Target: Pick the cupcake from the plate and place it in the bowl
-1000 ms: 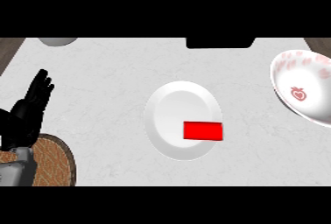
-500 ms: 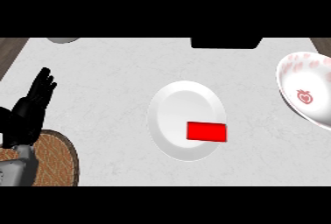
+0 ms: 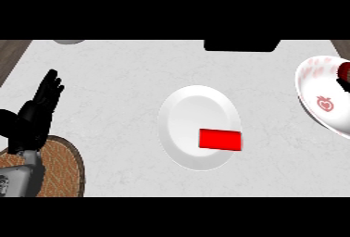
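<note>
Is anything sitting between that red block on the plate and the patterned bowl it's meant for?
Nothing visible does. Only bare counter lies between the red block on the white plate and the bowl at the right edge. The left robot hand rests open at the far left, away from that path.

Surface finishes on the bench.
Bench: mottled, stone-like, matt; plate: smooth, ceramic-like white; mat: coarse brown weave.

We saw a plain white plate bearing a flat red block at five o'clock, a white bowl with red markings, a black left hand, a brown woven mat and a pale marbled bench.
</note>
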{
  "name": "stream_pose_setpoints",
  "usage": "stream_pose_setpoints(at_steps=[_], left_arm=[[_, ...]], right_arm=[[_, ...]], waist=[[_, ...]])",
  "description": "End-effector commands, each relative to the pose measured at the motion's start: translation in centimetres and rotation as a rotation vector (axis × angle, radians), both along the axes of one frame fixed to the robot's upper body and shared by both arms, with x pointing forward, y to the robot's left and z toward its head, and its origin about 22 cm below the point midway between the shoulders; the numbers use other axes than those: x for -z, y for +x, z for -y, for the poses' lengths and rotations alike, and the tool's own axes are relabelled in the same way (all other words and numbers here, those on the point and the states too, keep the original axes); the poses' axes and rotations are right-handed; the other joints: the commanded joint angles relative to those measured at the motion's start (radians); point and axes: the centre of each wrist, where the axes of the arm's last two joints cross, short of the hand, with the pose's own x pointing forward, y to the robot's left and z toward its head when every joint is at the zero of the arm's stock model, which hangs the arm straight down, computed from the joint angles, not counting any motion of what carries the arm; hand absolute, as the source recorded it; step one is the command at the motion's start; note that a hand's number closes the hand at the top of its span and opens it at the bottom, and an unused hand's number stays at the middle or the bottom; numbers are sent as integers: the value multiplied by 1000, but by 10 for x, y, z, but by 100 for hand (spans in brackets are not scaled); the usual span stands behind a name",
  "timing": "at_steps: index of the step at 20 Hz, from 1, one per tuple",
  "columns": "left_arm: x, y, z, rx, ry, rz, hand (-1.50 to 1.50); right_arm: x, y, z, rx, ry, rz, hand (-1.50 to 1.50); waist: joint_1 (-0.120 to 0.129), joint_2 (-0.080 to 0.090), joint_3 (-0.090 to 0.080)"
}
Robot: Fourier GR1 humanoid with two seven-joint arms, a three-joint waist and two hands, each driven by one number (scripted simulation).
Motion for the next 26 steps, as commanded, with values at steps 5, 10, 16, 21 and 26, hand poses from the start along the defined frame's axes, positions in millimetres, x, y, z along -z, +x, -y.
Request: stream_pose_setpoints(at_steps=[5, 10, 16, 21, 26], left_arm=[[-4, 2, 2, 27, 16, 13, 0], [-9, 2, 10, 29, 17, 11, 0], [-4, 7, 10, 18, 4, 14, 0], [-6, 1, 1, 20, -3, 15, 0], [-3, 0, 7, 16, 2, 31, 0]], right_arm=[[42, 7, 26, 161, -129, -314, -150], [55, 15, 23, 2, -88, -352, -150], [35, 15, 42, -55, 434, -219, -150], [13, -14, 88, -49, 740, -132, -150], [6, -51, 124, 22, 762, -217, -150]], waist=[[33, 12, 2], [29, 10, 3], [20, 14, 4], [19, 11, 5], [27, 21, 6]])
